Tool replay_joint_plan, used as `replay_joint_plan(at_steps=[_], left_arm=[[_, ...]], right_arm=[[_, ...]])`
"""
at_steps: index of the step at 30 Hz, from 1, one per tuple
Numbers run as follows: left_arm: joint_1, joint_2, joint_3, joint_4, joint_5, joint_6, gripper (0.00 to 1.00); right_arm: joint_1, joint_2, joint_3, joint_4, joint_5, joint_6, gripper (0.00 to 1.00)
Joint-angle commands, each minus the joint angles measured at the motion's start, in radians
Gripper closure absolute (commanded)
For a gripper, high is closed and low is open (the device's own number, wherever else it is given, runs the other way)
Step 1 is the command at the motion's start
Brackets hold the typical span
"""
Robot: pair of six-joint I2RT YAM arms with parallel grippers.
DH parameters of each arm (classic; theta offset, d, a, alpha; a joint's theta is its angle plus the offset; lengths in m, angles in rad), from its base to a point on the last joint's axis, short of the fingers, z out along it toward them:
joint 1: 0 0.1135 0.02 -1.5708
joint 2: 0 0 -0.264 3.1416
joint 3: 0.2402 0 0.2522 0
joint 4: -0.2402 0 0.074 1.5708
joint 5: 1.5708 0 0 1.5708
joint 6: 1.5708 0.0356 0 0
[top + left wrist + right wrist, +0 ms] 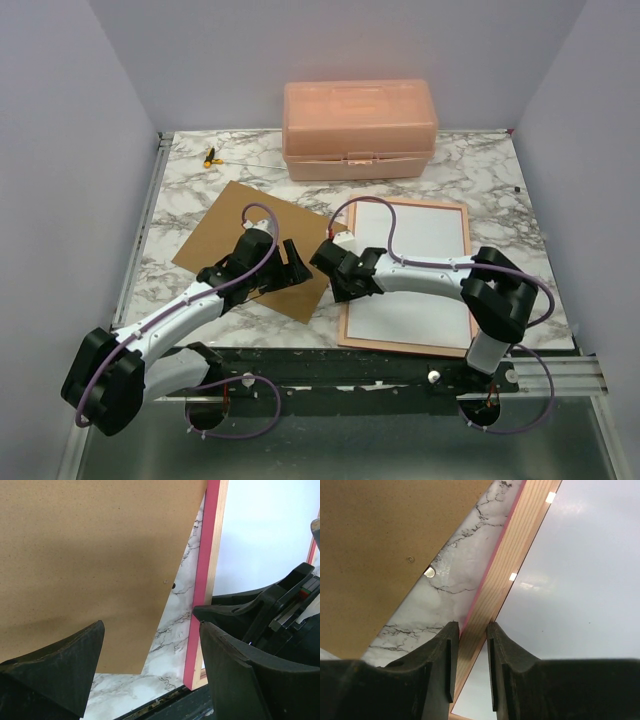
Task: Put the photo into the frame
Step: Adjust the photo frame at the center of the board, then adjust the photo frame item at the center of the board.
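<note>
The frame (400,346) lies flat at the right of the table, with a pinkish-red and light wood border. A white surface (415,270) fills it; no printed photo side shows, so I cannot tell if this is the photo's back. My right gripper (335,262) is at the frame's left rail (512,565). Its jaws are narrowly apart, tips straddling the rail (473,625), with the rail between the pads. My left gripper (297,262) is open and empty (151,625). It sits above the right part of the brown backing board (85,555).
The brown backing board (235,230) lies tilted, left of the frame. A salmon-pink lidded box (358,128) stands at the back. A small yellow-and-black item (210,156) lies at the back left. The table's front edge and a dark rail are just in front of both grippers.
</note>
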Motion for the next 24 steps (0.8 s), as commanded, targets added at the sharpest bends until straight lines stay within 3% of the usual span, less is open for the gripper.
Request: replay_joint_plan(at_steps=[1,7,14,21,24], left_arm=[[0.008,-0.025,-0.018,0.002,0.013,0.013,0.22],[0.014,-0.027,-0.024,0.004,0.013,0.013,0.22],[0.021,-0.029,-0.031,0.003,0.017,0.009,0.22],[0.028,-0.067,-0.038,-0.021,0.014,0.009,0.21],[0.033,-0.094,-0.042,-0.042,0.012,0.009,0.21]], right_arm=[[0.028,0.035,0.029,-0.073,0.089,0.035,0.69],[0.029,-0.009,0.004,-0.125,0.169,0.055,0.77],[0.029,-0.025,-0.017,-0.146,0.204,0.057,0.77],[0.029,-0.032,0.007,-0.124,0.152,0.049,0.69],[0.028,-0.042,0.031,-0.112,0.122,0.038,0.59]])
